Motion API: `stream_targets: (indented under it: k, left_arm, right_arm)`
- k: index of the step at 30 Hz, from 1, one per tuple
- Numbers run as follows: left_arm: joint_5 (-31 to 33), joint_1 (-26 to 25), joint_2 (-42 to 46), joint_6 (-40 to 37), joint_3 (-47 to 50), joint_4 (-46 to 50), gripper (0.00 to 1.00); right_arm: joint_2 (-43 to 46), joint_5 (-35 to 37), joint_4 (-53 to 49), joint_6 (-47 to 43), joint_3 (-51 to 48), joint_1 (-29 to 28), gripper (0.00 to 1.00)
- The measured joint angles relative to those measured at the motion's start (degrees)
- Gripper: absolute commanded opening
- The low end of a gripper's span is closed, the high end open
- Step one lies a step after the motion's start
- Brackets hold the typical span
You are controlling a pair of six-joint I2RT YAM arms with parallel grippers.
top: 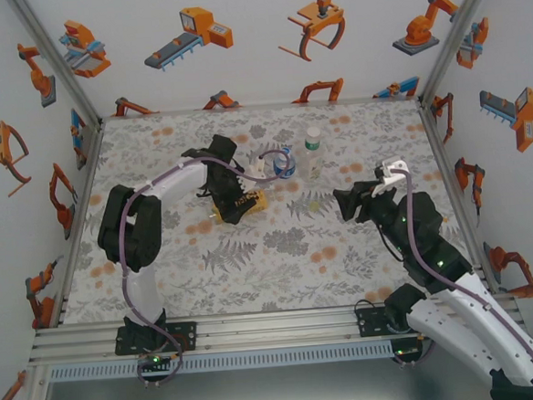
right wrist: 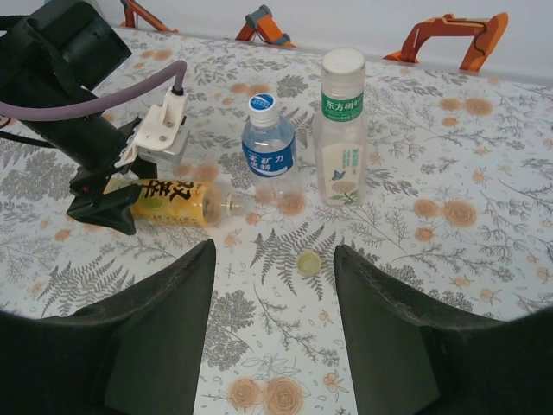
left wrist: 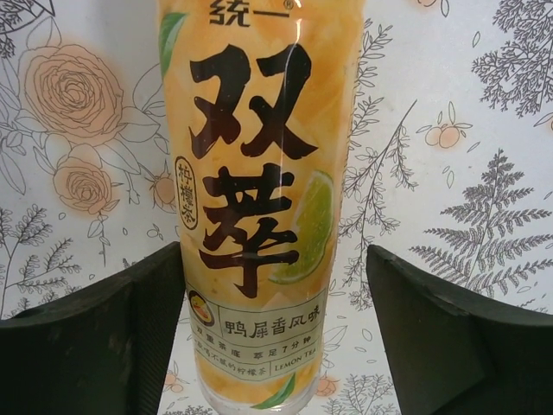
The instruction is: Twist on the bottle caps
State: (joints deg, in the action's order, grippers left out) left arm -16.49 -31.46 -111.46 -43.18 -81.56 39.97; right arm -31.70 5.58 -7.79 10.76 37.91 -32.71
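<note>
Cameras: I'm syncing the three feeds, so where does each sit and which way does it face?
Top external: above, behind the bases, looking down at the mat; left arm and right arm show.
Left wrist: on the left gripper, looking down at the lying yellow bottle; its fingers flank it.
Right wrist: on the right gripper, facing the far wall; own fingers below.
Shared: all three see the yellow bottle.
</note>
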Motion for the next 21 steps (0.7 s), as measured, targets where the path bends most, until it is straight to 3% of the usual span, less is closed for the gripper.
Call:
stream_targets:
  k: [5,14,21]
  left_arm:
    - [-0.1,0.0,-0.7,0.0,0.3,0.4,0.7]
    - [-1.4,-0.1,-0.9,1.5,1.2,0.7,0.51]
    - [-3.5,-0.3,8.2,6.2,7.8,-0.7,0.48]
  right_arm:
    - [-0.5,-0.3,0.3,0.0,-0.4,0.0,0.54]
    - [0.2,-1.1,0.3,0.0,-0.4,0.0,0.53]
    - [0.4,-4.2,-0.2,0.2,-0.4,0.0,0.53]
